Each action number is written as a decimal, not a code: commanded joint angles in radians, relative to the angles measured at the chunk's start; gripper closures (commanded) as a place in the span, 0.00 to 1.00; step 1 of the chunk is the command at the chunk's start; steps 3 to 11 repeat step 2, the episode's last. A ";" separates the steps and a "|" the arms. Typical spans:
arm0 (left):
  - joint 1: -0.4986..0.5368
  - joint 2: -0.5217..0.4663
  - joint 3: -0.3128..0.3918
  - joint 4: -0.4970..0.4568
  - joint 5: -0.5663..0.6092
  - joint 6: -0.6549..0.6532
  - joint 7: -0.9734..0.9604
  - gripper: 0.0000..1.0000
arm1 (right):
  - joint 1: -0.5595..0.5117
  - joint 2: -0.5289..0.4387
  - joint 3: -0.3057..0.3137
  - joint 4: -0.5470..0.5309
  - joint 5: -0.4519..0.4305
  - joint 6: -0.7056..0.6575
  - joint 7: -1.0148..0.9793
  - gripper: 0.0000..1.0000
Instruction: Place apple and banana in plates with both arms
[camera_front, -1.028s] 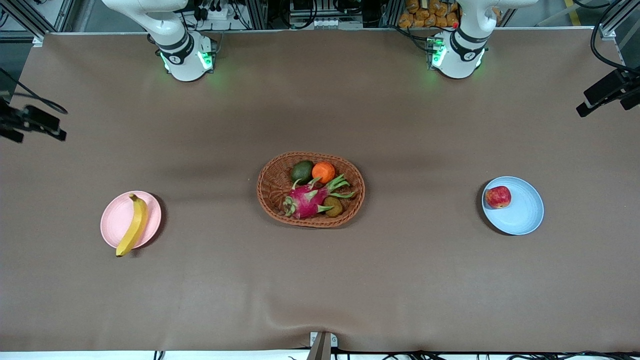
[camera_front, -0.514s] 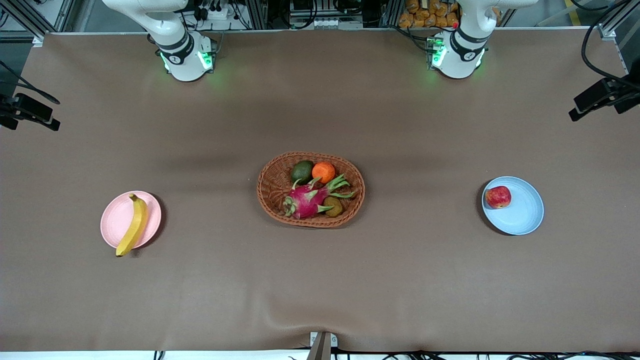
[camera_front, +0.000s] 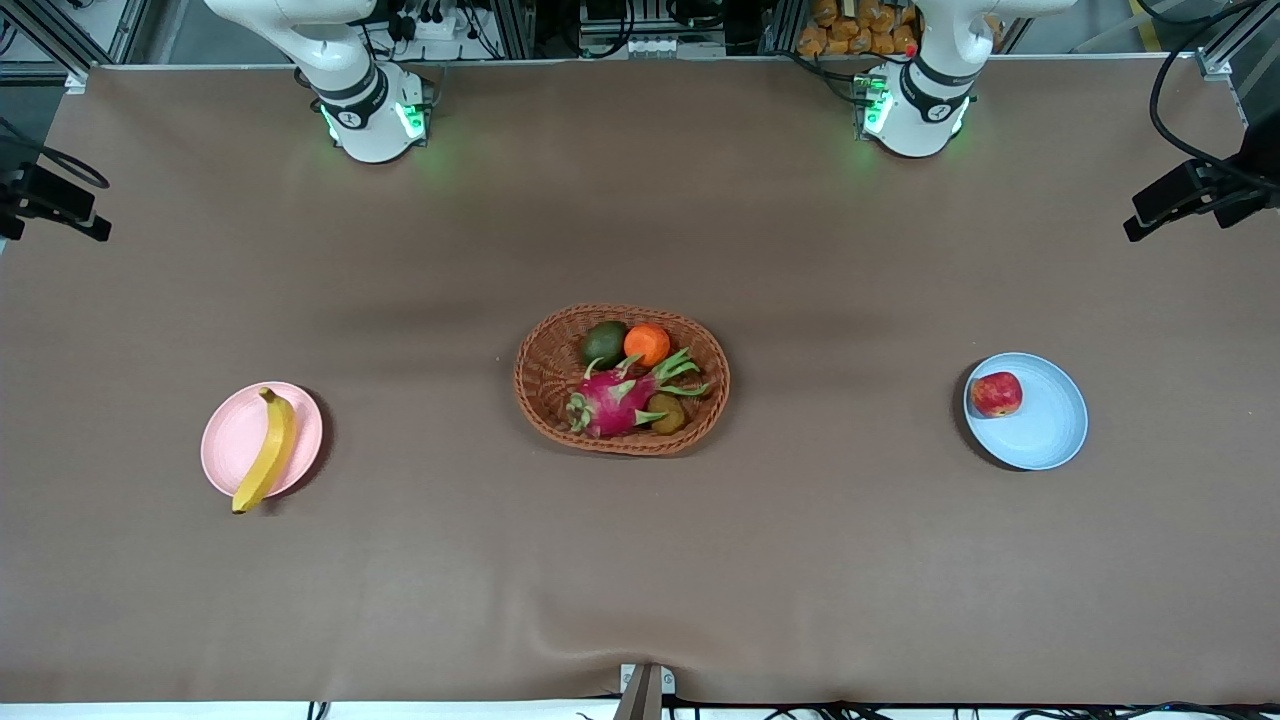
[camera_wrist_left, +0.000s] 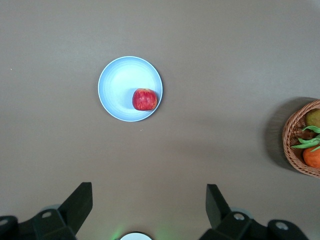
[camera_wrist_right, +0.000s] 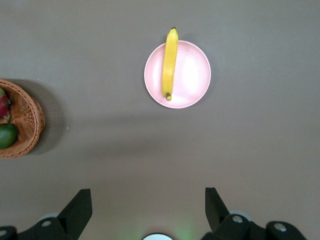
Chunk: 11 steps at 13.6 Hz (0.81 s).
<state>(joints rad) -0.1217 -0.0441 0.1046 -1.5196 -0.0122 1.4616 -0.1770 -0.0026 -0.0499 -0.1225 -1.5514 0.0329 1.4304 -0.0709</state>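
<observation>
Worktop (camera_front: 640, 560): brown cloth, basket (camera_front: 540, 385) of other fruit at centre. Pink plate (camera_front: 232, 440) toward the right arm's end carries the banana (camera_front: 266, 452), its tip overhanging the rim nearer the front camera. Blue plate (camera_front: 1045, 425) carries the apple (camera_front: 996, 394) beside its rim. Banana judged soft, bruises; grip mid-length. Apple firm, smooth, prone to roll; grip across its middle. Left gripper (camera_wrist_left: 147, 207) and right gripper (camera_wrist_right: 147, 210) both hang high above bare worktop, jaws wide, empty

left gripper (camera_front: 1185, 200) seen drawn lower over the table's edge at the left arm's end, slightly toward the blue plate (camera_front: 1050, 440), right gripper (camera_front: 45, 205) drawn up at the other end, away from the pink plate (camera_front: 232, 440)
</observation>
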 joint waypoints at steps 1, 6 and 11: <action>-0.004 -0.005 -0.003 0.016 0.020 -0.010 0.013 0.00 | 0.000 -0.004 0.009 0.011 -0.019 -0.021 0.016 0.00; -0.006 -0.005 -0.003 0.016 0.020 -0.012 0.013 0.00 | 0.000 -0.004 0.009 0.011 -0.021 -0.021 0.016 0.00; -0.006 -0.005 -0.003 0.016 0.020 -0.012 0.013 0.00 | 0.000 -0.004 0.009 0.011 -0.021 -0.021 0.016 0.00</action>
